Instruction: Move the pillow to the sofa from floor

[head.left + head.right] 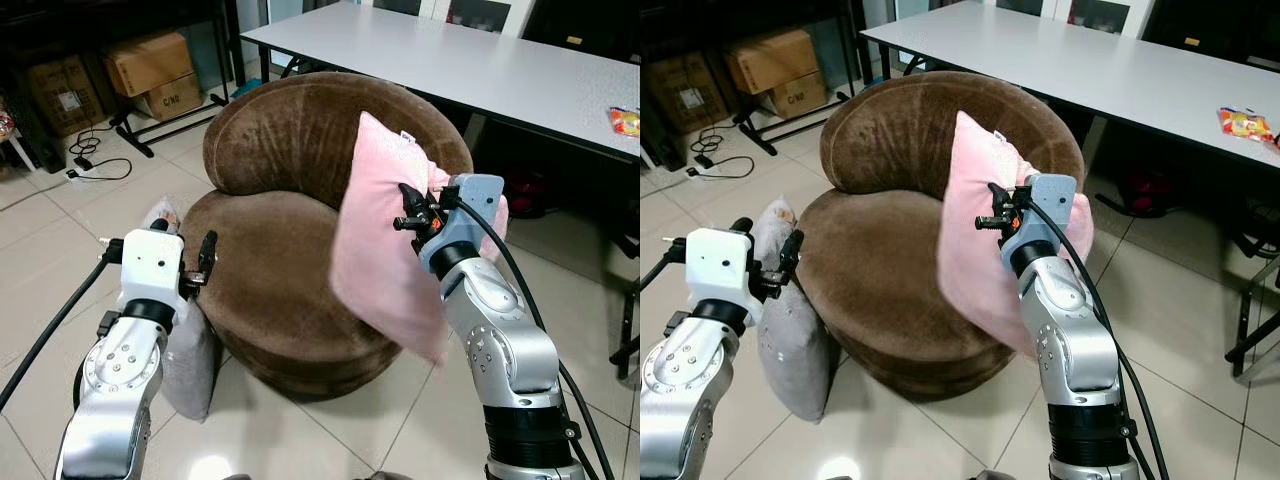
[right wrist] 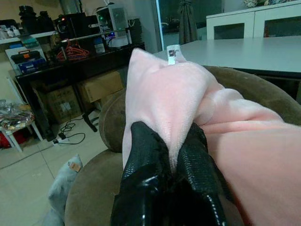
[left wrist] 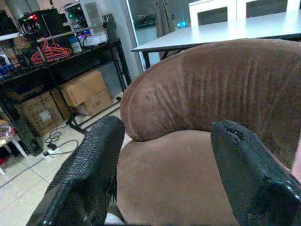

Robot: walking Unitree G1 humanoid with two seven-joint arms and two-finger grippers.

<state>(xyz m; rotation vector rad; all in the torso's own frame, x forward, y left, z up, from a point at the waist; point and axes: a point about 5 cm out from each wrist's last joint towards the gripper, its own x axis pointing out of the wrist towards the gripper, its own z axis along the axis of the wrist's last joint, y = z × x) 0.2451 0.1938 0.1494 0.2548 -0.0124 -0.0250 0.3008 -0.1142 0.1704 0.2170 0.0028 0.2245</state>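
A pink pillow [image 1: 375,240] hangs upright over the right side of the round brown sofa [image 1: 265,270], its lower end beyond the seat's right edge. My right gripper [image 2: 170,160] is shut on a fold of the pillow near its top edge, where a white tag [image 2: 172,53] sticks up. My left gripper [image 3: 167,136] is open with nothing between its fingers, held at the sofa's left side and pointing at the backrest. Below that arm, a grey pillow [image 1: 790,330] stands on the floor, leaning against the sofa.
A long white table [image 1: 480,60] stands behind the sofa, with a snack packet [image 1: 625,120] at its right end. Cardboard boxes [image 1: 150,65] sit under black shelving at the back left, and cables [image 1: 95,155] lie on the tiled floor.
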